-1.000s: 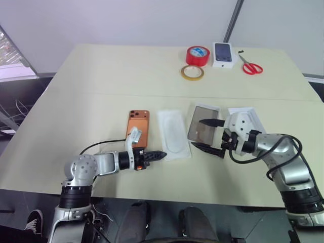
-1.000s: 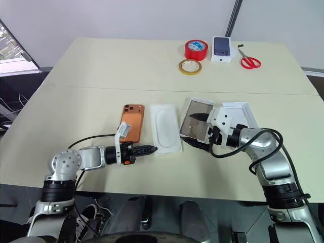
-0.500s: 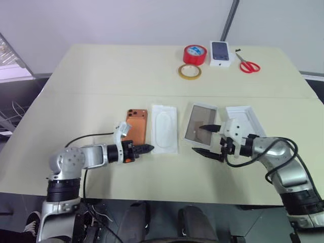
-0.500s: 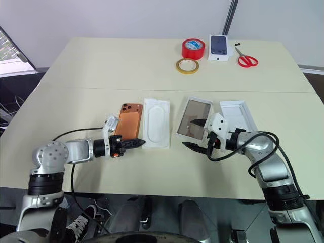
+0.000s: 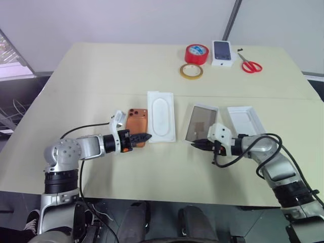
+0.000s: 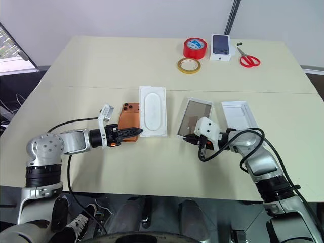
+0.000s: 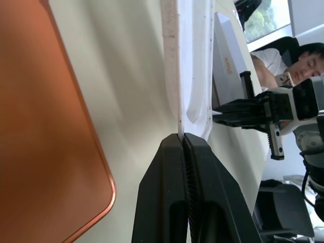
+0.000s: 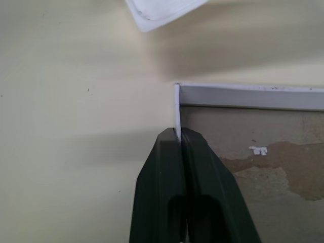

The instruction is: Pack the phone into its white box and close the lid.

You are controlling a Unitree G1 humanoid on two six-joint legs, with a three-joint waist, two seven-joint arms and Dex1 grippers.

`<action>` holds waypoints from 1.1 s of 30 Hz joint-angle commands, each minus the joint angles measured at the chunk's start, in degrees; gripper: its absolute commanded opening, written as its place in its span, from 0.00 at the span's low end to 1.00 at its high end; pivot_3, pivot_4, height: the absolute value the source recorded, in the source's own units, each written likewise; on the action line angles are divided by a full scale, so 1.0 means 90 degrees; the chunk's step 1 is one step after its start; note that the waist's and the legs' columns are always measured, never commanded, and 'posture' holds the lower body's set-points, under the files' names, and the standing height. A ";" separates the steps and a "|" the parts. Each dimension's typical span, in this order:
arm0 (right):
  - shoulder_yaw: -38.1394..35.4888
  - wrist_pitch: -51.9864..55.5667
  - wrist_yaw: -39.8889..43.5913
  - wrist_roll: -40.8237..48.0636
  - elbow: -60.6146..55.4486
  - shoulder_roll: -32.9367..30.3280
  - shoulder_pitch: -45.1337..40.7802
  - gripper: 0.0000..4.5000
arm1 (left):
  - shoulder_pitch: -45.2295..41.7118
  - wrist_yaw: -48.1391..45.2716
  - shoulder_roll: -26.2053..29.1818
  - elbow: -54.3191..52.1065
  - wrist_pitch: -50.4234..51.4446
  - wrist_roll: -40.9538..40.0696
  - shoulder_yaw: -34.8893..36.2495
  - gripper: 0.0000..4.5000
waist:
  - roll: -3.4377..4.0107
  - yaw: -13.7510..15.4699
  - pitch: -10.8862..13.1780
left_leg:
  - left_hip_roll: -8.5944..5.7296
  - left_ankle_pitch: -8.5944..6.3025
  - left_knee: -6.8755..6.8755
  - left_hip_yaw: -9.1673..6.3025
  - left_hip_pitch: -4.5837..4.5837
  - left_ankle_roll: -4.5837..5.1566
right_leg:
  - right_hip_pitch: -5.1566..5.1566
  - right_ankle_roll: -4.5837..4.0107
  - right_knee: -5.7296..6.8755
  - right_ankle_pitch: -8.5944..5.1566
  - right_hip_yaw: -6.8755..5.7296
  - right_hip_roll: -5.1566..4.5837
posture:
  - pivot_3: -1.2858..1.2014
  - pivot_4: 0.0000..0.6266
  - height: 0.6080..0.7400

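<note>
The right end effector (image 6: 190,138) pinches the white box (image 6: 194,118) by its near rim on the counter (image 6: 101,76). The left end effector (image 6: 132,132), pinched on the white insert's (image 6: 152,110) edge, hovers beside the phone (image 6: 129,122). Holding the tray steady should ease loading.

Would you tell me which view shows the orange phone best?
The right eye view: the phone lies mostly in view, camera bump visible. The left eye view hides its near end; the left wrist view gives one orange corner.

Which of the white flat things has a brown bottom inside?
The white box, between the white insert with an oval dent and the all-white lid.
</note>
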 commanded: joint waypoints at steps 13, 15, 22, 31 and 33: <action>0.0407 -0.0724 0.0457 0.0135 -0.0977 0.0147 0.0338 0.32 | -0.0164 0.0368 -0.0727 -0.0229 0.0004 -0.0280 0.0153 0.00 | -0.0007 0.0015 0.0005 | 0.0000 0.0001 0.0007 -0.0001 0.0000 -0.0002 | 0.0003 0.0002 0.0001 0.0001 0.0000 0.0002 | 0.52 0.24 1.00; 0.0293 -0.0630 0.0346 0.0195 -0.1016 0.0142 0.0350 0.56 | -0.0126 0.0467 -0.0798 -0.0266 0.0076 -0.0293 0.0149 0.00 | -0.0007 0.0011 0.0006 | 0.0001 0.0001 0.0005 -0.0002 0.0001 -0.0002 | 0.0003 0.0002 0.0001 0.0001 -0.0001 0.0004 | 0.52 0.24 1.00; -0.1143 -0.0286 0.0520 0.0835 -0.1088 -0.0792 0.1108 0.78 | 0.0109 0.0790 -0.1135 -0.0523 0.0365 -0.0511 0.0185 0.00 | -0.0008 0.0072 0.0007 | -0.0001 0.0001 0.0005 -0.0004 -0.0002 -0.0002 | 0.0009 0.0002 -0.0003 0.0001 -0.0003 0.0000 | 0.52 0.24 1.00; -0.1601 -0.1225 0.0419 0.0443 0.0320 -0.1171 0.1018 0.78 | 0.0296 0.0678 -0.1212 -0.0653 0.0431 -0.0320 -0.0414 0.00 | -0.0014 -0.0019 0.0010 | 0.0003 0.0000 0.0001 -0.0002 0.0009 0.0000 | 0.0017 0.0000 -0.0009 0.0001 0.0001 0.0008 | 0.52 0.24 1.00; -0.1545 -0.1189 0.0359 0.0481 0.0283 -0.1071 0.0899 0.78 | 0.0305 0.0605 -0.1171 -0.0667 0.0440 -0.0373 -0.0447 0.00 | -0.0014 -0.0028 0.0010 | 0.0006 0.0001 0.0002 -0.0002 0.0009 -0.0002 | 0.0015 0.0001 -0.0006 0.0001 0.0003 0.0013 | 0.52 0.24 1.00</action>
